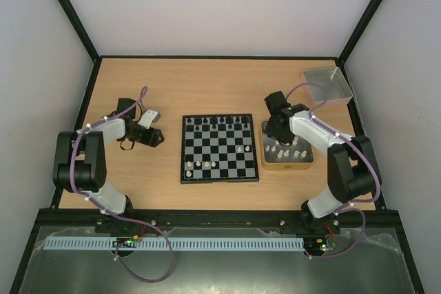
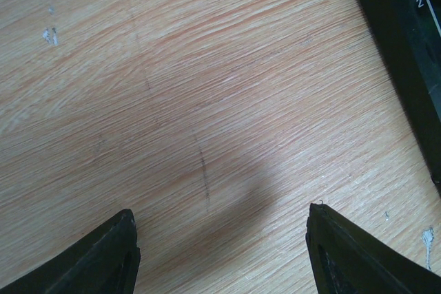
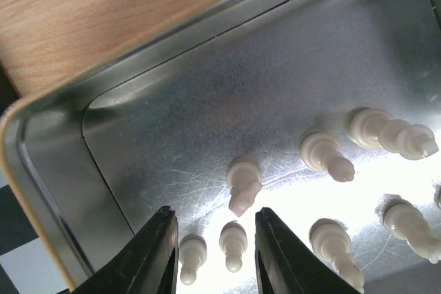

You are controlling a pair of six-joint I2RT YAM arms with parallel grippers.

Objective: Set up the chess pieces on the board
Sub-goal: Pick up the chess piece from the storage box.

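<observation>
The board (image 1: pixel 220 148) lies mid-table, with black chess pieces (image 1: pixel 217 122) along its far rows and a few white ones (image 1: pixel 202 164) nearer. Several white pieces (image 1: pixel 286 151) stand in the tan-rimmed metal tray (image 1: pixel 306 164) right of it. My right gripper (image 1: pixel 274 135) hovers open over the tray's far left. In the right wrist view, the gripper (image 3: pixel 215 239) has a white pawn (image 3: pixel 233 244) showing between its fingers, a knight (image 3: pixel 242 185) just beyond and another pawn (image 3: pixel 191 256) by the left finger. My left gripper (image 1: pixel 156 137) is open and empty over bare wood (image 2: pixel 220 239).
A grey metal tray (image 1: pixel 328 84) stands at the far right corner. The board's black rim (image 2: pixel 403 39) shows at the top right of the left wrist view. The tray's wall (image 3: pixel 55 170) and a corner of the board (image 3: pixel 14 253) show left of my right fingers.
</observation>
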